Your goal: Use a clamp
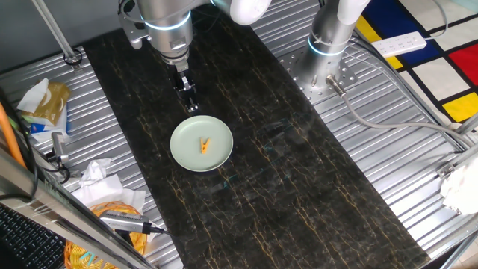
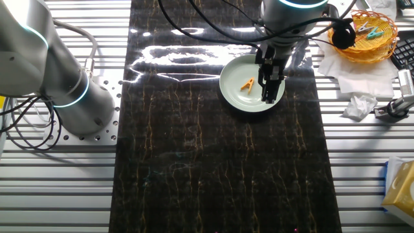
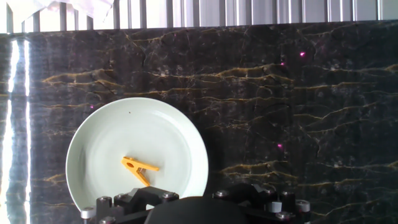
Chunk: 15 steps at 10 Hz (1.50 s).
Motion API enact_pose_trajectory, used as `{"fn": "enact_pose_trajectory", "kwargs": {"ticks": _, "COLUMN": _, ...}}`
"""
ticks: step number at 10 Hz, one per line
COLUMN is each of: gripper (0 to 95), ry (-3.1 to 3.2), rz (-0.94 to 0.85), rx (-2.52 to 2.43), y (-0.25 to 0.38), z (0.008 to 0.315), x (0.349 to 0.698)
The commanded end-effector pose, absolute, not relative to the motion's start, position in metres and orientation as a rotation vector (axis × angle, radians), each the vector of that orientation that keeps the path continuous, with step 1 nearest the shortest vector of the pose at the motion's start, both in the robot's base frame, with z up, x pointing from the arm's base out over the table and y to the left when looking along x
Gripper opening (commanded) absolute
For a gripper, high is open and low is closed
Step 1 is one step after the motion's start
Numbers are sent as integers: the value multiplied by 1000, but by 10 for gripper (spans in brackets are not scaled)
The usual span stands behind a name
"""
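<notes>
On the dark marble-patterned mat (image 1: 299, 187), a pale green plate (image 1: 185, 153) is set, and the clamp (image 1: 205, 146) is seen lying near its middle. Just beyond the plate's rim the gripper (image 1: 190, 103) is held above; its jaws are parted. Crumpled tissue (image 2: 359, 107) and a wicker basket (image 2: 381, 48) are seen well off the mat.

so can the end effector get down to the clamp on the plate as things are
Probably yes: the clamp lies alone and uncovered on the plate, and the end effector hangs just beside the rim.
</notes>
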State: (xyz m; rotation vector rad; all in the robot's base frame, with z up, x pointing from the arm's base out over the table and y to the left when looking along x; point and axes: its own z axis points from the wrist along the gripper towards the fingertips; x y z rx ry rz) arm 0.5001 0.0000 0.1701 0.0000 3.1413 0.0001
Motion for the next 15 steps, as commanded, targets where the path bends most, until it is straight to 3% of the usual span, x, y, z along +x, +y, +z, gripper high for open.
{"fn": "enact_pose_trajectory", "kwargs": {"ticks": 1, "gripper": 950, "ry": 3142, "rz": 0, "rx": 0, "y": 0, "z": 170, "x": 500}}
{"fn": "enact_pose_trajectory", "kwargs": {"ticks": 2, "gripper": 0, "ry": 3042, "rz": -82, "rx": -758, "y": 0, "z": 170, "x": 500}}
{"fn": "enact_pose_trajectory", "kwargs": {"ticks": 15, "gripper": 0, "ry": 3036, "rz": -144, "rx": -828, "y": 0, "z": 169, "x": 499}}
